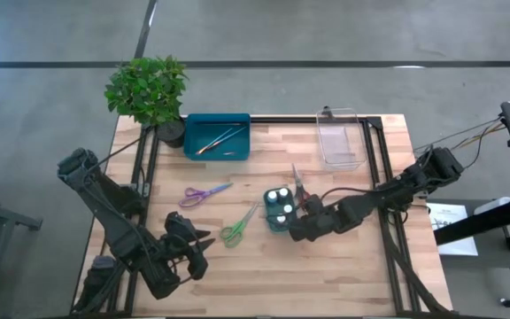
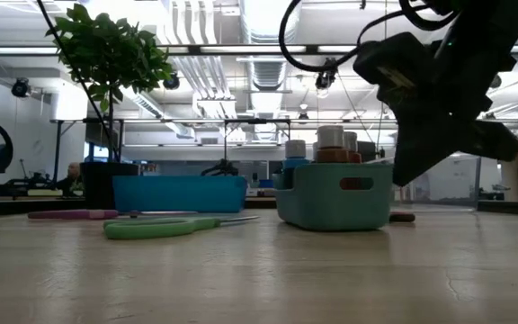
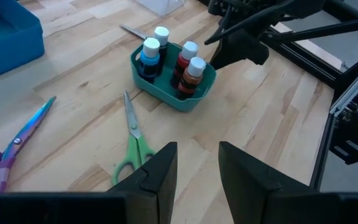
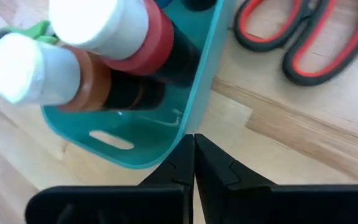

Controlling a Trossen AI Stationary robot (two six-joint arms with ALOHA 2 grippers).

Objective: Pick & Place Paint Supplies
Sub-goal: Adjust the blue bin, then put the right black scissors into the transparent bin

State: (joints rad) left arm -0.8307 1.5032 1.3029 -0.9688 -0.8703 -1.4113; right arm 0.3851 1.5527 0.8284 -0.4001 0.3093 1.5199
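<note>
White-capped pots (image 1: 279,206) are standing in a small teal caddy (image 1: 277,221) at centre frame, with the closed, empty right gripper (image 1: 296,232) hovering just lower right of it. Red-handled scissors (image 1: 301,197) are lying just above that gripper, long axis running up-frame. The left gripper (image 1: 204,251), fingers parted, is waiting lower left, farther off.

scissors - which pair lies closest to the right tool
The red-handled scissors, just beside the right tool behind the teal caddy; the green pair and purple pair lie farther left.
</note>
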